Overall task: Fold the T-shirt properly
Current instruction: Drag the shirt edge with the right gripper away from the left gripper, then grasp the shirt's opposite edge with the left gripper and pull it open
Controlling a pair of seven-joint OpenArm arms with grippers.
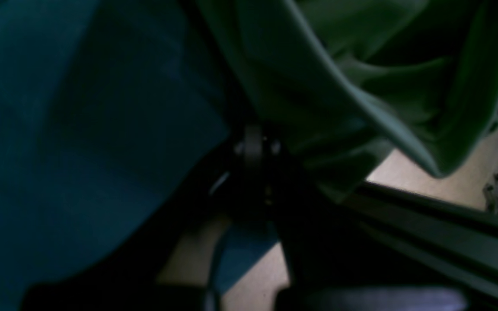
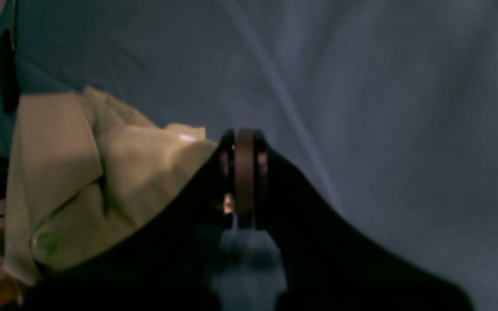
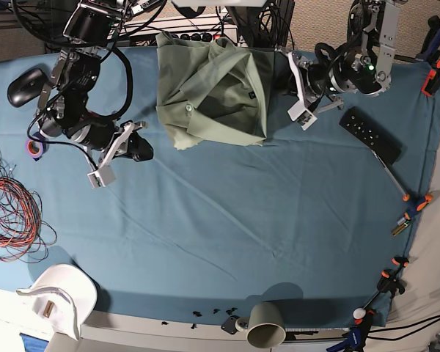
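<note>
Cup (image 3: 266,325) sits at near edge of worktop (image 3: 279,220). T-shirt (image 3: 213,92) bunched at far edge, center. Left gripper (image 3: 302,92) touching shirt's right side, right gripper (image 3: 114,158) well clear; jaws closed on both. Best approach imo: spread flat before folding.

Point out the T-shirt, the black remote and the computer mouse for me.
T-shirt (image 3: 213,92), base view, middle of the crumpled body.
Black remote (image 3: 369,134), base view, centre of its face.
Computer mouse (image 3: 23,86), base view, its top.

- From overhead, we look straight down on the whole table cloth (image 3: 227,220).
- Both wrist views sit low and close, sharing the T-shirt (image 3: 213,92) (image 1: 361,65) (image 2: 93,181).
</note>
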